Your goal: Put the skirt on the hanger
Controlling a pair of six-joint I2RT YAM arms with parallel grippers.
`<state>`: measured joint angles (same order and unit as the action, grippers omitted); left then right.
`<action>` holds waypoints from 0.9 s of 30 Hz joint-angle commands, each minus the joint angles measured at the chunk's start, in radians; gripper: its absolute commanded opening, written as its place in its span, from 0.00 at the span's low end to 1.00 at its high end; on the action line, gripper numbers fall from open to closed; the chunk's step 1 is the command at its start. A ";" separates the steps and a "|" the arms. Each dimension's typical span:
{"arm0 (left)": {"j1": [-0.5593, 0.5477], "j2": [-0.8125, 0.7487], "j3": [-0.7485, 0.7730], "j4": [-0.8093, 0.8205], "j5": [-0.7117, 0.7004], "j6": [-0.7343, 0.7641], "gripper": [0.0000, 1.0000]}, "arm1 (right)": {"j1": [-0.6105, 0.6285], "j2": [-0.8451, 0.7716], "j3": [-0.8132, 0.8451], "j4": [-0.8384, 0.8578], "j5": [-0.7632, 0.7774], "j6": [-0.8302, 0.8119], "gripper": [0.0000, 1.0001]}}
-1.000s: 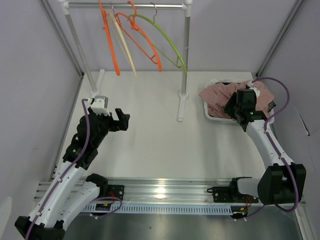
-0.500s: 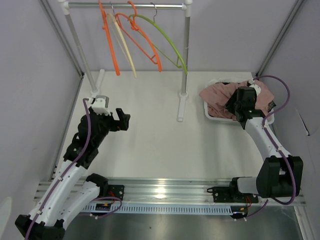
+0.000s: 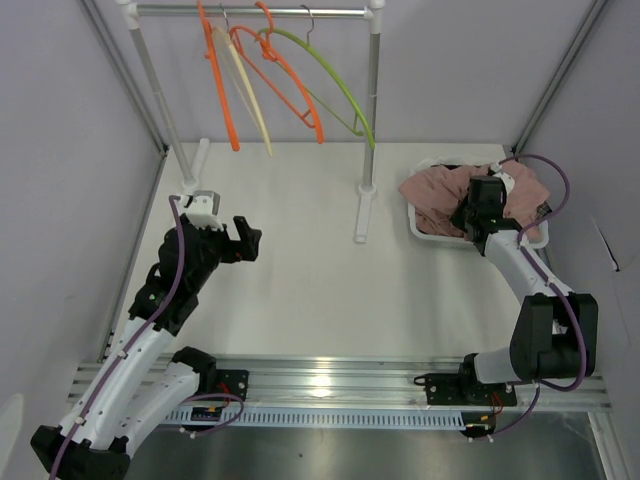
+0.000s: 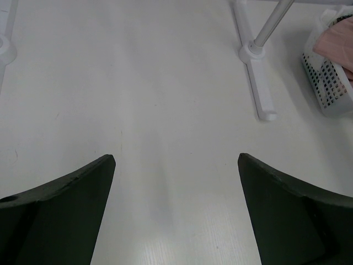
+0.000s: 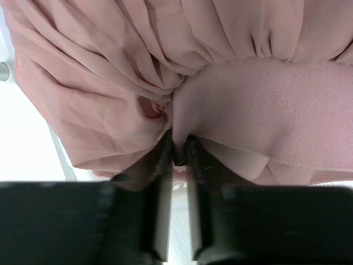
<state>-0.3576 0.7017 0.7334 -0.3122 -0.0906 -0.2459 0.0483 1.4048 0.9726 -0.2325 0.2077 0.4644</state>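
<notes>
Right arm [image 3: 520, 265] farther outstretched — hand [image 5: 177, 152] tight on skirt [image 5: 248, 99] in basket [image 4: 325, 83]

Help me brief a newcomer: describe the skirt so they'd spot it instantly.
At the table's far right sits a white mesh basket. The skirt is the bunched pink fabric heaped in it, pinched by the right gripper. Nothing else is pink.

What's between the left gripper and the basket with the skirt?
Between the left gripper and the white mesh basket holding the pink skirt, only the garment rail's white foot crosses bare white table; top and left wrist views show it.
</notes>
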 commanded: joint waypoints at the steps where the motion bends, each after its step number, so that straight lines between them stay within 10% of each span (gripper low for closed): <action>1: 0.005 0.002 0.043 0.012 0.017 -0.013 0.99 | -0.004 -0.021 0.017 0.035 0.021 -0.010 0.10; 15: 0.005 0.004 0.047 0.018 0.046 -0.016 0.99 | 0.126 -0.325 0.225 -0.237 -0.076 -0.059 0.00; 27: 0.005 -0.014 0.075 -0.005 0.083 -0.027 0.99 | 0.714 -0.262 0.431 -0.399 0.157 -0.040 0.00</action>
<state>-0.3576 0.7048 0.7597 -0.3248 -0.0330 -0.2546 0.6437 1.1011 1.3327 -0.5991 0.2855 0.4152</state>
